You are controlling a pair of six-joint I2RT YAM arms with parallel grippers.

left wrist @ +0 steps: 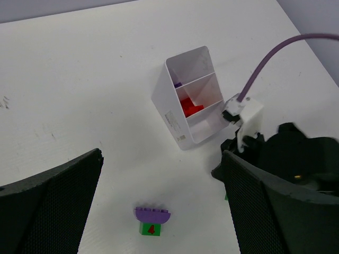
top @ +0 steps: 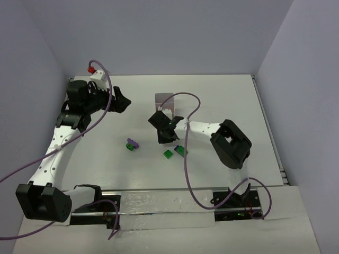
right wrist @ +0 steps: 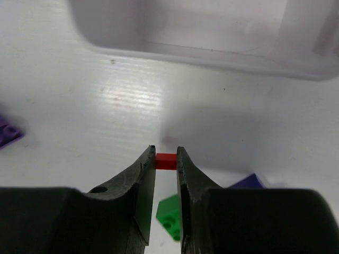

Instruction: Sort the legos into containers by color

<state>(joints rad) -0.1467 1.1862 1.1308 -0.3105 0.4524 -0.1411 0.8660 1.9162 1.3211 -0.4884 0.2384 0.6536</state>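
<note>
My right gripper (right wrist: 166, 156) is shut on a small red lego (right wrist: 166, 161) and holds it above the table, just short of the white tray (right wrist: 159, 47). In the top view the right gripper (top: 166, 132) hangs just in front of the tray (top: 164, 100). The left wrist view shows the tray (left wrist: 175, 114) with red legos (left wrist: 190, 108) in the middle compartment and a purple one (left wrist: 177, 84) in the far one. A purple lego on a green lego (left wrist: 151, 219) lies between my open left gripper's (left wrist: 159, 211) jaws, well below them. A green lego (top: 168, 153) and a dark blue lego (top: 180, 150) lie on the table.
The left arm's cable connector (top: 91, 69) is red and white at the back left. A purple cable (top: 188, 174) loops across the table from the right arm. Walls close off the back and both sides of the table.
</note>
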